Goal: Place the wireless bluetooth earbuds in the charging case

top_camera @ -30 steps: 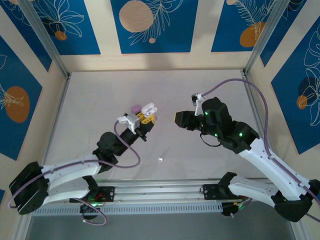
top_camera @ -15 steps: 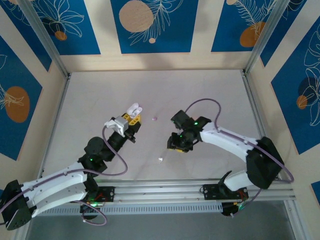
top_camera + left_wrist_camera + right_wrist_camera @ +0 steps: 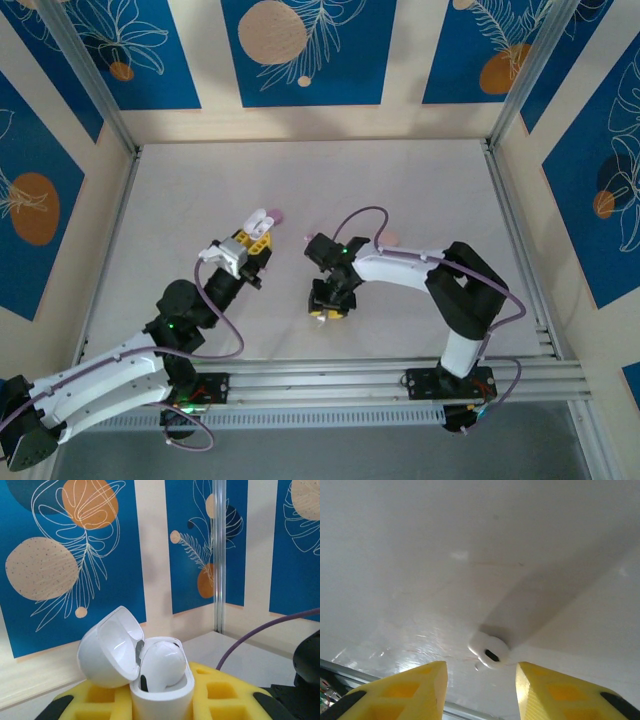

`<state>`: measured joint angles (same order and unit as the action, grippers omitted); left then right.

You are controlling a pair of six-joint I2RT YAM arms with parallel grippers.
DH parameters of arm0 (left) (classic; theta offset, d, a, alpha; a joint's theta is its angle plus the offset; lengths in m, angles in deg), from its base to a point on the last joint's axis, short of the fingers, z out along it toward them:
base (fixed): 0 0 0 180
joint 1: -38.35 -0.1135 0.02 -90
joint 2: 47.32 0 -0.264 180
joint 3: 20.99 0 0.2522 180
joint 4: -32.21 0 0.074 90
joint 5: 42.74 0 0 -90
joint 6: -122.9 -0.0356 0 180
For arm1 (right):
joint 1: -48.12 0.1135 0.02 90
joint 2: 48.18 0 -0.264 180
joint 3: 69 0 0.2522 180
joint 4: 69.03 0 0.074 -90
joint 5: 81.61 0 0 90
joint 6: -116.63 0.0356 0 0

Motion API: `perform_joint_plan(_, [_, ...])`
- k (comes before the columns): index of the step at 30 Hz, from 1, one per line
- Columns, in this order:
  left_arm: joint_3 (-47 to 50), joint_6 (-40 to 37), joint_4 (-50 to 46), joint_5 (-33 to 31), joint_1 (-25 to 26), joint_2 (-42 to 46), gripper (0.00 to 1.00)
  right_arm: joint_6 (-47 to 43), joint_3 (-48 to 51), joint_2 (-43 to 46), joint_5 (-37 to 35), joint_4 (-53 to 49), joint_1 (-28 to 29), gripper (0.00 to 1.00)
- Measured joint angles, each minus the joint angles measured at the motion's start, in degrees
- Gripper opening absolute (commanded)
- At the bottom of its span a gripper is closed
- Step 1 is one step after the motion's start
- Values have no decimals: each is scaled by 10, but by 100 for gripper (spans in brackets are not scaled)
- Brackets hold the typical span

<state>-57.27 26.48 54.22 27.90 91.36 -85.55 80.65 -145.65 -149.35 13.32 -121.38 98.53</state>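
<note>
Jaws of the right gripper (image 3: 480,679) stand well apart, holding nothing. Its yellow foam finger pads (image 3: 407,687) point down at the pale grey tabletop (image 3: 420,540), and a small white plastic earbud with a short stem (image 3: 488,650) lies on that surface just past the fingertips, in line with the gap between them. A dark oval opening on the bud faces the camera, and a shadow runs from the bud up to the right. From the top view the right gripper (image 3: 327,308) hangs low over the near middle of the table, its arm folded back toward its base.

Jaws of the left gripper (image 3: 256,235) are closed on a white glossy plastic charging case (image 3: 162,703), clamped upright between yellow foam pads (image 3: 222,690). The case's rounded hinged lid (image 3: 106,652) is swung open to the left, and a second white earbud (image 3: 162,662) sits in the case's well, its rounded head standing above the rim.

On the table, a small lilac rounded object (image 3: 277,214) lies just beyond the held case, too small to tell what it is. A pale pink one (image 3: 390,239) lies beside the right arm.

Blue wall panels (image 3: 55,555) carry white line-drawn leaves and orange and beige discs. A purple cable (image 3: 260,630) crosses the lower right of the left wrist view.
</note>
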Motion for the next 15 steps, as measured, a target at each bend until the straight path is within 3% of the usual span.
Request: perform_joint_plan(15, [4,-2,-9,-3,0,5,13,-56,-89,-69,-5,-35,23,40])
